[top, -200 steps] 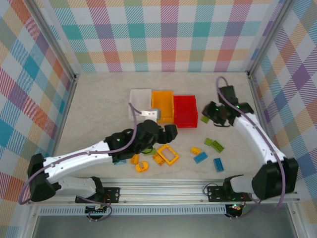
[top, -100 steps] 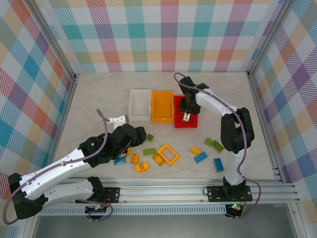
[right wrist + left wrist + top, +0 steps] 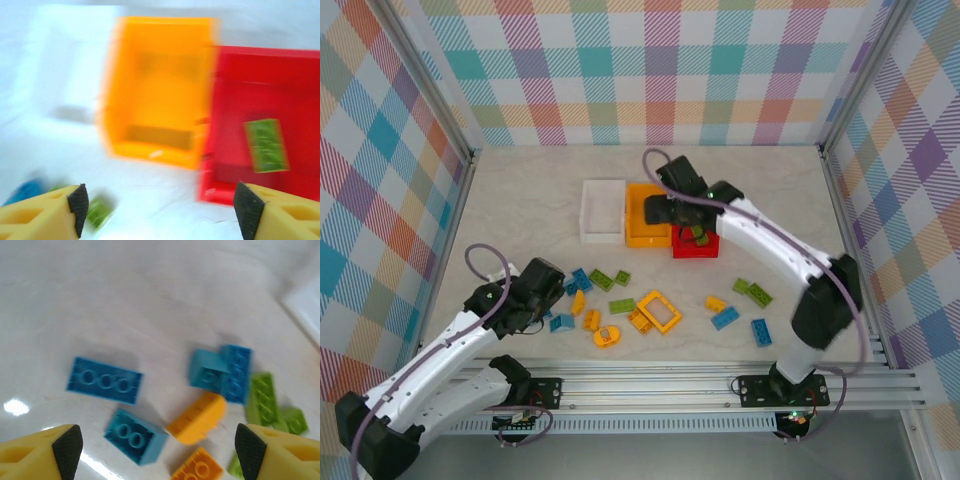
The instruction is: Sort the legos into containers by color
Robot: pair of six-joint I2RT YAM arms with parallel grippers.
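Green brick (image 3: 266, 145) now lies in the red bin (image 3: 300, 70) under the right gripper (image 3: 161, 202), its fingers newly spread and empty; the left gripper (image 3: 157, 445), fingers likewise apart, has retreated over blue bricks (image 3: 105, 381).

White bin (image 3: 603, 208), orange bin (image 3: 642, 225), red bin (image 3: 240, 85) abreast; green brick (image 3: 266, 145) in the red; loose bricks (image 3: 725, 319) nearby.

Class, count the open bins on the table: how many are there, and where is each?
3. The white bin is leftmost, the orange bin in the middle, the red bin on the right, all in one row.
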